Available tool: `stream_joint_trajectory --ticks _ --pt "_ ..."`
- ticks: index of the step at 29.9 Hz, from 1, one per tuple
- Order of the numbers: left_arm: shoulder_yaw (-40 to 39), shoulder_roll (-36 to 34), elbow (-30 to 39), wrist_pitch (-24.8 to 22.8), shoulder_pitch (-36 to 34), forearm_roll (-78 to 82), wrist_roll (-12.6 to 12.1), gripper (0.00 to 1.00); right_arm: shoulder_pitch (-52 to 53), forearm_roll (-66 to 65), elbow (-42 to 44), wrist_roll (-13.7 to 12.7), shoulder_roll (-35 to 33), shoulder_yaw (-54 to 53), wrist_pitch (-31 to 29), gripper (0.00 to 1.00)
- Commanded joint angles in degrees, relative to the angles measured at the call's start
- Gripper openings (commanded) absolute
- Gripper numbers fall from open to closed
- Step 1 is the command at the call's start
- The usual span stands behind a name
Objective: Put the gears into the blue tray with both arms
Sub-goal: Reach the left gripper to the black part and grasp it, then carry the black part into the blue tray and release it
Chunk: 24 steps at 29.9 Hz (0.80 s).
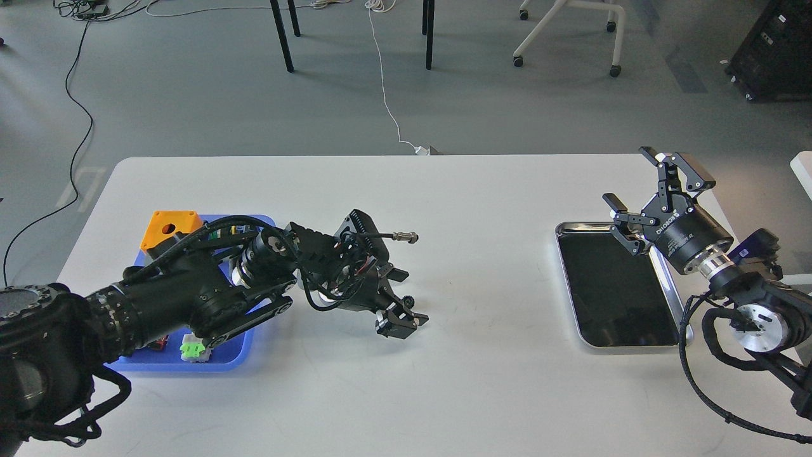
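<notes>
My left gripper (401,303), jaws apart, straddles the gear (406,302) at frame centre, while my right gripper (653,193), also spread, hangs far off; the blue tray (244,346) lies left.

We see white table (482,209) with rounded corners on grey floor. Shiny steel tray (674,289) with dark bottom sits toward table's right side. At left, orange box (170,228) with round hole on top, green-capped switch (192,350) and small red piece (158,343). Beyond table: black chair legs (283,38), white wheeled base (564,32), white cable (385,89), black cable (79,127).
</notes>
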<state>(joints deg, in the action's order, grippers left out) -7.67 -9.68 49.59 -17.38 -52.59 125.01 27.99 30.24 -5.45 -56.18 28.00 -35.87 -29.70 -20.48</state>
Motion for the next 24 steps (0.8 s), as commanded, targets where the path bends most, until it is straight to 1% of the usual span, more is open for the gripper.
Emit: stream_joint_trajectory --ticks 1,2,5,8,14,16,17,24 --pt "0.02 0.71 -1.77 0.24 0.29 -0.01 0.01 0.87 -0.09 0.00 0.01 0.00 0.01 0.00 0.00 0.94" --pt "0.02 0.63 -1.95 0.24 0.38 -0.01 0.01 0.84 -0.18 0.00 0.01 0.00 0.01 0.00 0.00 0.94" --pt "0.02 0.45 -2.04 0.24 0.38 -0.01 0.01 0.70 -0.18 0.00 0.01 0.00 0.01 0.00 0.00 0.94" --pt "0.02 0.54 -2.04 0.33 0.38 -0.01 0.01 0.50 -0.18 0.00 0.01 0.00 0.01 0.00 0.00 0.94" --pt "0.11 0.45 -2.04 0.42 0.47 -0.01 0.01 0.29 -0.18 0.00 0.01 0.00 0.01 0.00 0.00 0.94" --pt "0.11 0.45 -2.04 0.42 0.47 -0.01 0.01 0.18 -0.18 0.00 0.01 0.00 0.01 0.00 0.09 0.94" --pt "0.20 0.45 -2.04 0.42 0.47 -0.01 0.01 0.16 -0.18 0.00 0.01 0.00 0.01 0.00 0.09 0.94" --pt "0.02 0.62 -1.87 0.59 0.21 -0.01 0.01 0.12 -0.18 0.00 0.01 0.00 0.01 0.00 0.09 0.94"
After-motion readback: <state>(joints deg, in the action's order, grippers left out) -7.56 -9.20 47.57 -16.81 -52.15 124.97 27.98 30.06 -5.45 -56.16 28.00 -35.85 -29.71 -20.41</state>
